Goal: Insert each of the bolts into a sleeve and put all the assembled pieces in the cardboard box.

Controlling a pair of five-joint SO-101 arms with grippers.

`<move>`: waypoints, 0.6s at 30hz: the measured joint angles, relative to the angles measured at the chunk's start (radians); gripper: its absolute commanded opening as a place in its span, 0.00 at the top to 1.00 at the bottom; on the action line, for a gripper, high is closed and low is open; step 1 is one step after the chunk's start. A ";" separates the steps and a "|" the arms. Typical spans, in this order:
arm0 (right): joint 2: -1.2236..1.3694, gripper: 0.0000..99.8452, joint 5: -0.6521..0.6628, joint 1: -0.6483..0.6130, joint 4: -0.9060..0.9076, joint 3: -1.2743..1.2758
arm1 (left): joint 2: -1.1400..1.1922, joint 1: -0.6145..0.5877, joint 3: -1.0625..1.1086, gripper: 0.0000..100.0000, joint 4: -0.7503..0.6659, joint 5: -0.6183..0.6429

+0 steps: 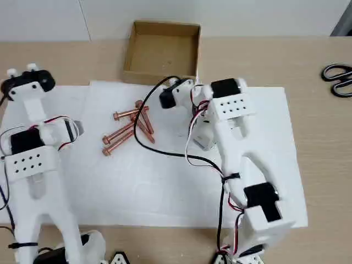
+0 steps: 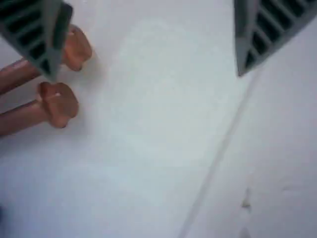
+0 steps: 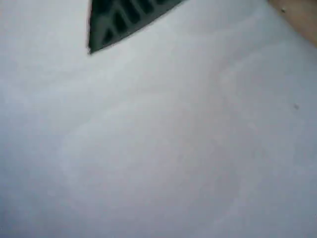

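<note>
Copper bolts (image 1: 129, 126) heaped; cardboard box (image 1: 133, 52) open

The bolts (image 1: 129, 126) are copper-coloured metal with a dull sheen. The box (image 1: 159, 77) is matt brown cardboard. Under the bolts lies a white, matt, smooth sheet (image 1: 165, 181) on a pale wood-look surface (image 1: 308, 60). The arms (image 1: 231, 137) are smooth white plastic.

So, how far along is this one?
Done: nothing; the cardboard box is empty. In hand: nothing; the left gripper hangs open beside two bolt heads. Left: all the bolts, loose on the white sheet, need sleeving and boxing.
</note>
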 measured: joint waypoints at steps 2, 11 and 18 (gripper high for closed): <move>0.034 0.74 0.009 -0.012 -0.028 0.000 | 0.000 -0.003 0.000 0.78 0.018 0.003; 0.146 0.75 0.055 -0.051 -0.147 0.000 | 0.003 -0.003 0.000 0.78 0.054 0.000; 0.209 0.75 0.080 -0.043 -0.226 -0.018 | 0.003 -0.003 0.012 0.78 0.054 0.000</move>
